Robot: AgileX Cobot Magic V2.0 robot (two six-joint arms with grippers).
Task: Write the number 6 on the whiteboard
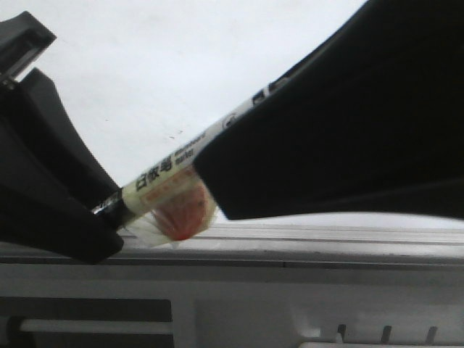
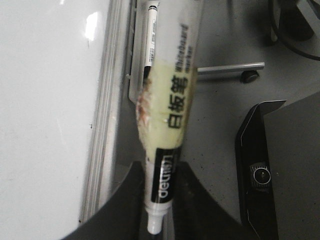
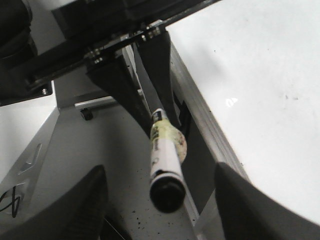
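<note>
Black left end effector [image 2: 159, 210] grips marker [image 2: 170, 115] beside whiteboard [image 2: 45, 115].

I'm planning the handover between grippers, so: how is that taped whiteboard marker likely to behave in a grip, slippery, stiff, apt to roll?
The marker looks like a rigid plastic barrel, so probably stiff and light. Its round body would likely roll if dropped. The wrinkled tape wrap may add grip, though the left gripper holds only the tip end, so it might pivot.
</note>
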